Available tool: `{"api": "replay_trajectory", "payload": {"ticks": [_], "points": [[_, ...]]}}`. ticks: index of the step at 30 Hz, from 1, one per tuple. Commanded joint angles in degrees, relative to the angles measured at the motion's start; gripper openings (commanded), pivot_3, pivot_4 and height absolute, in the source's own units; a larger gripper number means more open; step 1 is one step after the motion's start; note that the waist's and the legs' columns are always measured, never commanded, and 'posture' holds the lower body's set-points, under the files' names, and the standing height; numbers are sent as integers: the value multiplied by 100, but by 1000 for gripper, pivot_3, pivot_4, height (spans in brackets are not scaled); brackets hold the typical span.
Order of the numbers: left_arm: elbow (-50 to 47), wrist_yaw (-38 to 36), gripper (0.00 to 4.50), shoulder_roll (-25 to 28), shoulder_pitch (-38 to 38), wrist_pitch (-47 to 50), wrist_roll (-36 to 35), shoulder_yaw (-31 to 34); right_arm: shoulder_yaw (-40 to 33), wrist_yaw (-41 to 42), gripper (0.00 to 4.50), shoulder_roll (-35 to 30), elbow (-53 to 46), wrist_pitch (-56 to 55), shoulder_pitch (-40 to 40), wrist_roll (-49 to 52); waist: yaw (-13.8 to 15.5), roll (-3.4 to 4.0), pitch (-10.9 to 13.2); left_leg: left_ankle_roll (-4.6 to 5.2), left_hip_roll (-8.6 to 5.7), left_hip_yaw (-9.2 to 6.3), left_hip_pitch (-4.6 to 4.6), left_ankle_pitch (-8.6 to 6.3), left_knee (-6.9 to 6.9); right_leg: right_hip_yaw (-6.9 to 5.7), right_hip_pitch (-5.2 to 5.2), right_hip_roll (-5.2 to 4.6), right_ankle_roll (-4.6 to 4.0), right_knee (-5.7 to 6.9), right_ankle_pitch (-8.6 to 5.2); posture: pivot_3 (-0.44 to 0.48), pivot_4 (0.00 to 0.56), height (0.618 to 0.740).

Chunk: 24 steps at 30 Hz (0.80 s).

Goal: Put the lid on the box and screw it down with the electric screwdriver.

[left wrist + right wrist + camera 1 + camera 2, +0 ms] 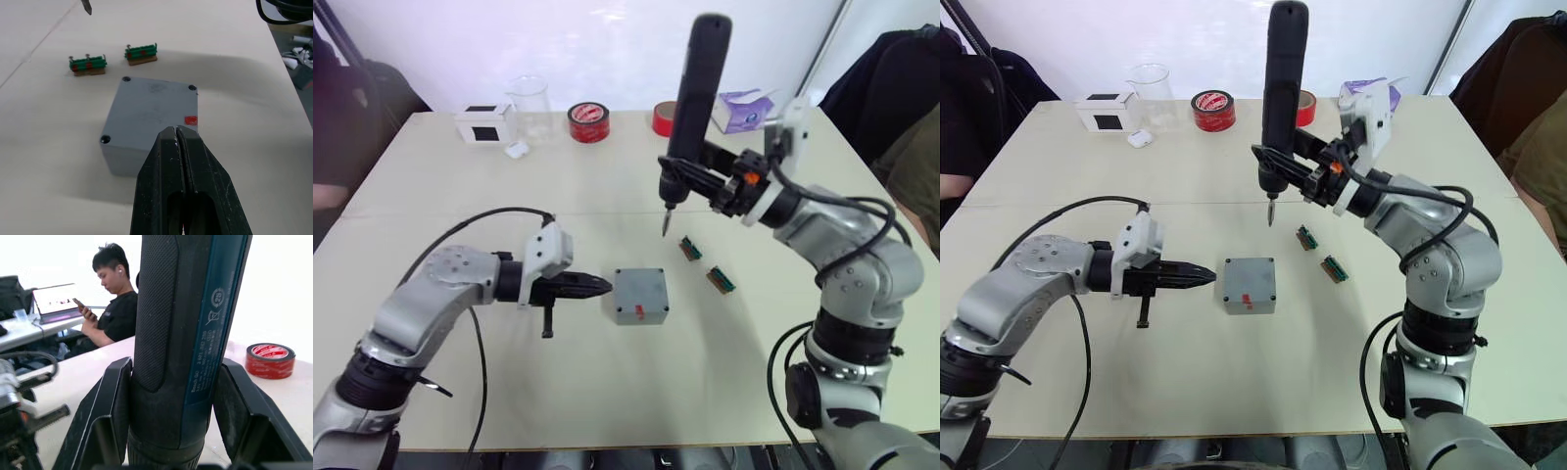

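My left pincer (603, 286) sits left of centre in the head view, its two black fingers pressed together with nothing between them, tips just beside the left edge of the box (639, 296); the box rests on the pale surface (607, 392) near the middle of the frame, its lid (155, 105) already lying flat on top with dark screw holes at the corners and a small red mark on the near side; with the lid on, I cannot see what is inside. My right pincer (171, 421) is clamped on the electric screwdriver (697, 98), one finger on each side of its thick dark barrel; the tool stands nearly upright in the upper middle of the frame, its thin bit pointing down above the surface, up and to the right of the box and apart from it. Two small green connector pieces (690, 248) lie on the surface just right of the box. Along the top of the frame stand a white box with a black panel (485, 124), a clear beaker (530, 108) that looks empty, two rolls of red tape (589, 121) and a purple tissue box (744, 109). In the right wrist view a seated person (115, 308) looks at a phone in the upper left, behind another desk.
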Motion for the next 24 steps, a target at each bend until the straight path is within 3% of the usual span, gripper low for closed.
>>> {"api": "replay_trajectory", "payload": {"ticks": [1, 10, 24], "points": [[114, 21, 0, -220, -212, -148, 181, -104, 214, -60, 1833, -2, -527, -448, 266, 141, -1, 0, 0, 0, 0, 0, 1, 0, 1, 0, 0, 2, 0, 3, 0, 0, 150, 740], [599, 102, 0, -678, -205, -417, 764, -456, 620, -287, 1833, 21, -659, -1199, 1046, -64, -8, 0, 0, 4, 0, 0, 8, 4, 7, 2, -1, 7, -1, 27, -1, 0, 150, 740], [662, -17, 0, -774, -174, -510, 962, -522, 1091, -568, 1833, -45, -320, -2225, 1368, -691, -3, 0, 0, 6, -2, 0, 9, 9, 9, 2, -1, 6, -1, 32, -1, 0, 150, 740]]}}
